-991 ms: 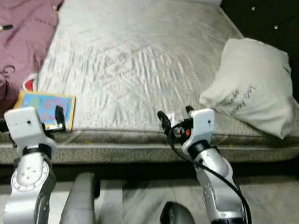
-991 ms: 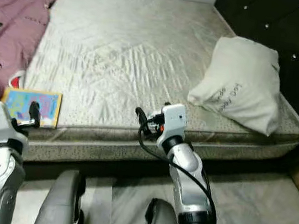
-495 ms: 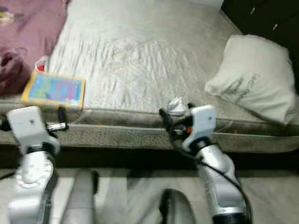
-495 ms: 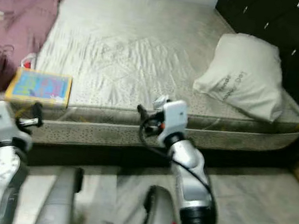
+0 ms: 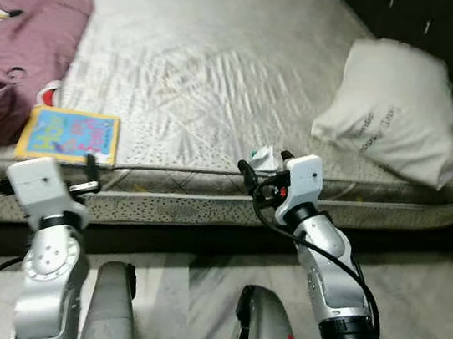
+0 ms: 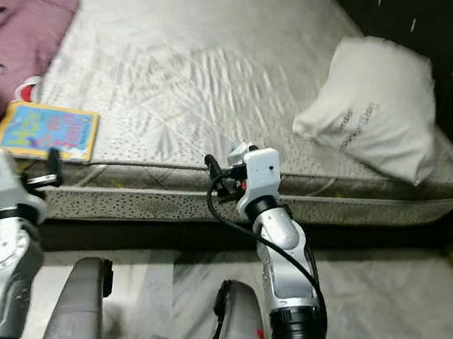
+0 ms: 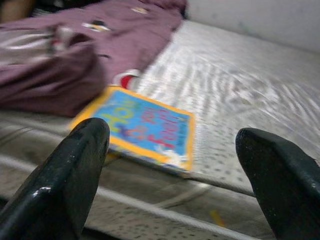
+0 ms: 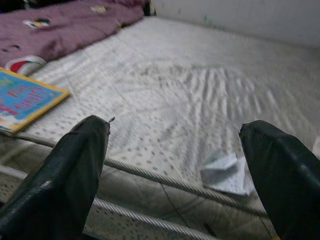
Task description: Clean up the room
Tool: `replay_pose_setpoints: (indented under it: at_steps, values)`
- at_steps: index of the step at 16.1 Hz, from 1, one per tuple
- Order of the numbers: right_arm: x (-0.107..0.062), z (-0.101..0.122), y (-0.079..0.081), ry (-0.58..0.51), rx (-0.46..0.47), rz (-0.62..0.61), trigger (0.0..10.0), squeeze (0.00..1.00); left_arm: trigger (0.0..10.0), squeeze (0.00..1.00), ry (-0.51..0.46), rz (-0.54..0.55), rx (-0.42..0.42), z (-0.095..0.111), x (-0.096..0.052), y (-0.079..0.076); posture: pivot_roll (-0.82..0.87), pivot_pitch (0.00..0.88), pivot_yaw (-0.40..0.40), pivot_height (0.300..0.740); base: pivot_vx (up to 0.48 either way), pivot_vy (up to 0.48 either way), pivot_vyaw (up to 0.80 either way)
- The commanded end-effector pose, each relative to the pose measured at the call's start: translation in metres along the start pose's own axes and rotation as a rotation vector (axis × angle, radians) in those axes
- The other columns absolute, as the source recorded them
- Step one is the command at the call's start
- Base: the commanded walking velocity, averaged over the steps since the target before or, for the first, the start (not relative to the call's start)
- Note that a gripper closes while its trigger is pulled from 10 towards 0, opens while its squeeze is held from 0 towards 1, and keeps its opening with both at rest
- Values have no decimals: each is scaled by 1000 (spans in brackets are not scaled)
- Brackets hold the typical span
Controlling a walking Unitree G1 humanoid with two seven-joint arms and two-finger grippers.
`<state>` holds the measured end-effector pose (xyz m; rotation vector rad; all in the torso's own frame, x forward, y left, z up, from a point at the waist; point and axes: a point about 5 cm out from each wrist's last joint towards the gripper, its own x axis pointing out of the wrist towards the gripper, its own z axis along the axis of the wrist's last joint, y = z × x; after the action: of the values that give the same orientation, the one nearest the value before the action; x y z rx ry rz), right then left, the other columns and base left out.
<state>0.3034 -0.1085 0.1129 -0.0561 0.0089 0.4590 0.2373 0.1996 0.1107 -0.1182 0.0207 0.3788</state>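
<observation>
- Left eye view gives you a bare grey mattress (image 5: 217,58) with a small crumpled white scrap of paper (image 5: 265,155) lying at its near edge, right of centre.
- You see the scrap as pale, creased and folded on itself; in the right wrist view it (image 8: 226,172) sits just behind the mattress piping, between the two black fingers.
- Your right gripper (image 5: 259,174) hovers at the near edge just beside the scrap, jaws spread wide, holding nothing; contact with the scrap cannot be confirmed.
- You have a flat picture book (image 5: 69,134), blue cover with a yellow border, lying at the near left of the mattress.
- Your left gripper (image 5: 82,175) sits just in front of the book, jaws wide apart and empty.
- A purple blanket (image 5: 16,13) is heaped at far left; a white pillow (image 5: 399,109) rests at right.
</observation>
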Motion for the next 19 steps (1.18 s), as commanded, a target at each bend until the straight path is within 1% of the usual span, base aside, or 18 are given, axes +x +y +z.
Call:
replay_pose_setpoints:
  at_steps: [1,4,8,10,12,14,16,19]
  values:
    - [1,4,-4,-18,-17,-9,10000,0,10000,0,-10,-10,-8,2,2,-3,34,0,-88,562,311,0,0]
    - [1,4,-4,-21,-2,-13,10000,0,10000,0,-9,-11,-9,2,2,-3,36,0,-89,562,307,0,0]
    - [2,4,-6,-18,-3,-18,10000,0,10000,0,2,-14,-11,0,0,-3,42,0,-88,562,285,0,0]
    - [2,4,-6,-18,-3,-19,10000,0,10000,0,16,-7,-19,-2,0,-3,42,0,-89,562,0,0,0]
    - [2,4,-7,-18,-6,-20,10000,0,10000,0,10,-18,-14,-1,0,-4,42,0,-91,562,0,0,0]
    - [2,4,-7,-18,-15,-17,10000,0,10000,0,8,-27,-26,-1,-1,-5,43,0,-94,562,0,0,0]
    - [4,5,-7,-23,-37,-2,10000,0,10000,0,1,-39,-31,-1,-2,-7,45,0,-100,562,304,0,0]
    - [5,5,-7,-21,-42,0,10000,0,10000,0,2,-39,-36,-2,-2,-7,50,0,-105,562,337,0,706]
